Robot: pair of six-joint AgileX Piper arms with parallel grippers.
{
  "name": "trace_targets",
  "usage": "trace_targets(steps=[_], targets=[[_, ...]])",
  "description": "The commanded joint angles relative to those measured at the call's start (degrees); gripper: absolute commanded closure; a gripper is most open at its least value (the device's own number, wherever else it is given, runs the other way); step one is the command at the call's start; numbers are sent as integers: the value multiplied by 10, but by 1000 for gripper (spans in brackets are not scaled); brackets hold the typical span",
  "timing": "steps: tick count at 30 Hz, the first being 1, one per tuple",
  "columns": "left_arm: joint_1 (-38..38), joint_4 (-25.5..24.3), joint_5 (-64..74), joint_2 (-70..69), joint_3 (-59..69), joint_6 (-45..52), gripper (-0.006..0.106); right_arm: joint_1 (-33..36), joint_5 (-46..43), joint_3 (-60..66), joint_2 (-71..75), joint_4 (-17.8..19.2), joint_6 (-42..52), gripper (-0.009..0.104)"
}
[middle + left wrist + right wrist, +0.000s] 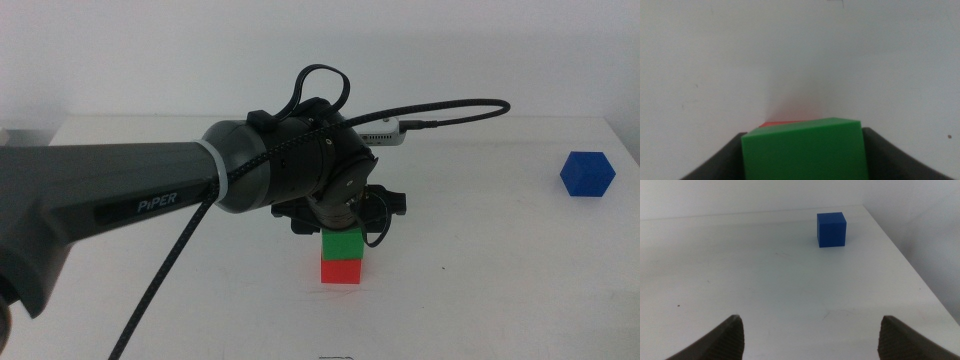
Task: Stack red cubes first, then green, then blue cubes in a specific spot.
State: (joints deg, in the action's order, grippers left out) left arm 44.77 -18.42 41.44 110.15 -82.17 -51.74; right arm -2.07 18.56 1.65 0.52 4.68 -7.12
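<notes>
Under green cube (805,150), red cube (785,122) mostly hidden

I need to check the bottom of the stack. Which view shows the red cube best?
The middle view: the small matte red cube sits on the table under the green cube. The left wrist view shows only a red sliver behind the green cube; the right wrist view shows none.

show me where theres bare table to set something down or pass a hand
Bare white table runs from the red cube to the blue cube; the right tool, open, looks across it. It is crowded mid-table, where the left tool grips the green cube on the red one.
</notes>
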Motion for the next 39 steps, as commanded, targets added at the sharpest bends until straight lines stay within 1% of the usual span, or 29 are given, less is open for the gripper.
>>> trace_targets(steps=[1,4,7,11,12,16,19,22,24,26,28,35,39], targets=[[2,-3,-14,-31,-17,-4,25,1,-42,-10,13,6,5,20],[2,-5,-14,-31,-17,-4,17,1,-42,-10,13,6,5,20],[2,-4,-14,-31,-17,-4,11,1,-42,-10,13,6,5,20],[2,4,-14,-51,-17,9,9,1,-42,-10,13,6,5,20],[2,7,-14,-64,-17,24,9,1,-42,-10,13,6,5,20],[0,19,10,-144,-17,137,9,1,-42,-10,13,6,5,20],[-8,26,85,-214,-17,153,9,1,-42,-10,13,6,5,20],[-22,18,167,-275,-17,154,9,1,-42,-10,13,6,5,20],[-23,-4,182,-305,-15,207,9,1,-42,-10,13,6,5,20],[-24,-7,179,-341,-7,279,9,1,-42,-10,13,6,5,20],[-36,12,178,-377,5,328,9,1,-42,-10,13,6,5,20],[-122,130,106,-531,101,487,9,1,-42,-10,13,6,5,20],[-162,197,90,-590,138,542,9,1,-42,-10,13,6,5,20]])
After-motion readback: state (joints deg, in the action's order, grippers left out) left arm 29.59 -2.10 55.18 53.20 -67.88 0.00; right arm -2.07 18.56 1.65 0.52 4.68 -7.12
